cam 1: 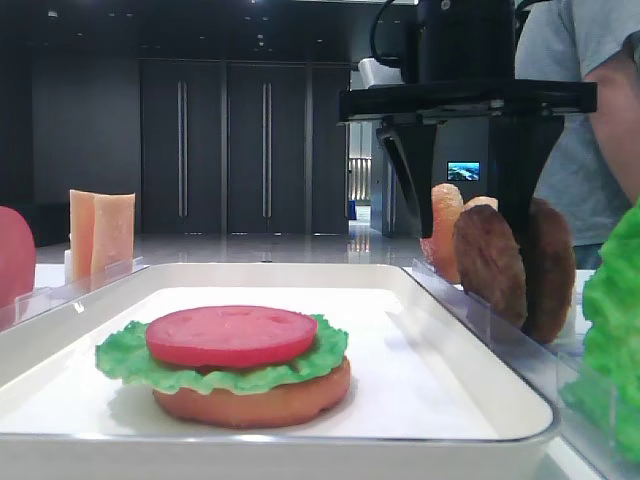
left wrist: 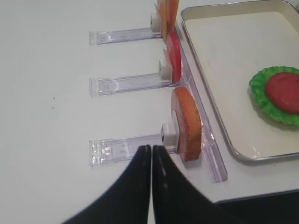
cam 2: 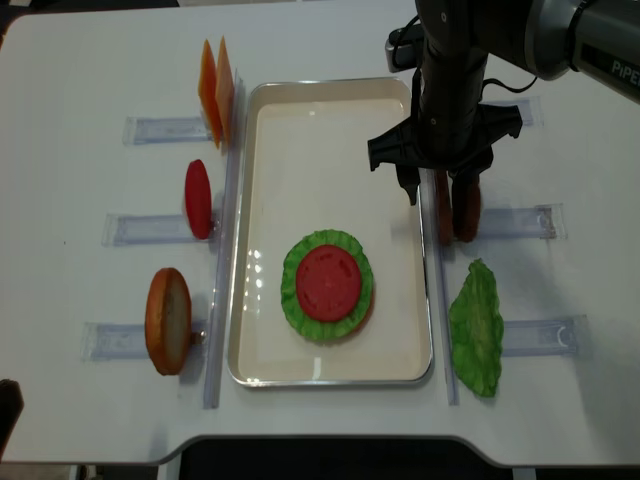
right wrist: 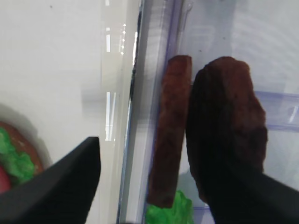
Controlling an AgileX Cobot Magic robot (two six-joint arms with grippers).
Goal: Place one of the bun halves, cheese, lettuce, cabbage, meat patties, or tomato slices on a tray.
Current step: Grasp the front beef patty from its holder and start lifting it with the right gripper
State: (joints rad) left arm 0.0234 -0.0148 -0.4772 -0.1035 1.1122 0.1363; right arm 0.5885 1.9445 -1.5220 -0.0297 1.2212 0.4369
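The white tray (cam 2: 250, 200) holds a stack: a bun half (cam 1: 250, 400), lettuce (cam 1: 120, 355) and a tomato slice (cam 1: 232, 335) on top. Right of the tray, two brown meat patties (cam 2: 443, 215) (cam 2: 468, 210) stand on edge in a clear rack. My right gripper (cam 2: 435, 195) hangs open over them. Its fingers straddle the patty nearer the tray (right wrist: 170, 130), one finger on the tray side and the other against the second patty (right wrist: 229, 116). My left gripper (left wrist: 152, 149) is shut and empty, beside a standing bun half (left wrist: 187, 123).
Left of the tray, clear racks hold cheese slices (cam 2: 216, 90), a tomato slice (cam 2: 198, 198) and the bun half (cam 2: 168, 320). A lettuce leaf (cam 2: 475, 340) lies in the rack at front right. A person (cam 1: 600, 100) stands behind the right arm.
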